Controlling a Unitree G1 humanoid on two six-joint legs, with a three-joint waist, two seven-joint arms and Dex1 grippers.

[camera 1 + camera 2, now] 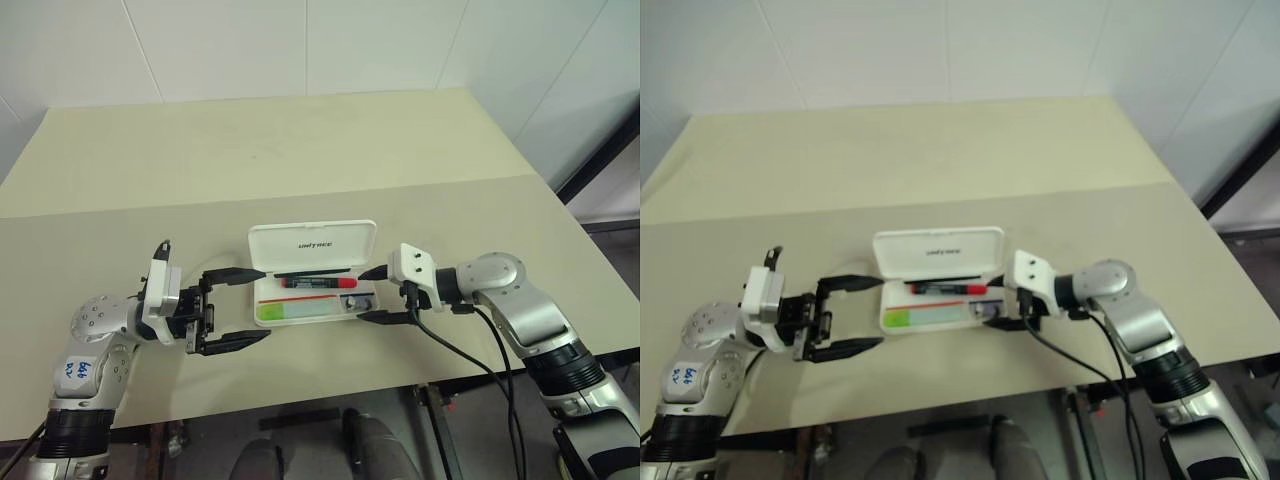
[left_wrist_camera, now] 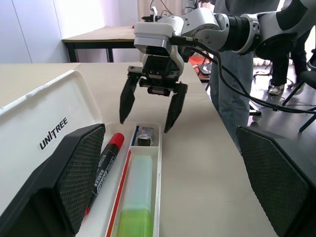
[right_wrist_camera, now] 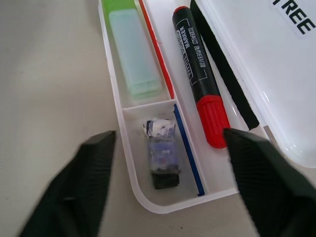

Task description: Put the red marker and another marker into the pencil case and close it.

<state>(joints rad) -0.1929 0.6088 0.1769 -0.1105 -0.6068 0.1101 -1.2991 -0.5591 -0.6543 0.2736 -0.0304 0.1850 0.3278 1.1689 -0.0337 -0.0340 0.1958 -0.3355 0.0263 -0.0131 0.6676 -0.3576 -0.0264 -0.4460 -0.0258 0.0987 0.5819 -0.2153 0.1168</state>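
A marker and a block are held in the open pencil case: red marker far, green block near. Left gripper and right gripper are spread wide, empty.

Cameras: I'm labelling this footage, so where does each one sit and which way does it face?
Head stereo pair: looks down over both arms at the open pencil case.
Left wrist: sights between its open fingers at the right gripper.
Right wrist: looks down into the case.
All views share the red marker.
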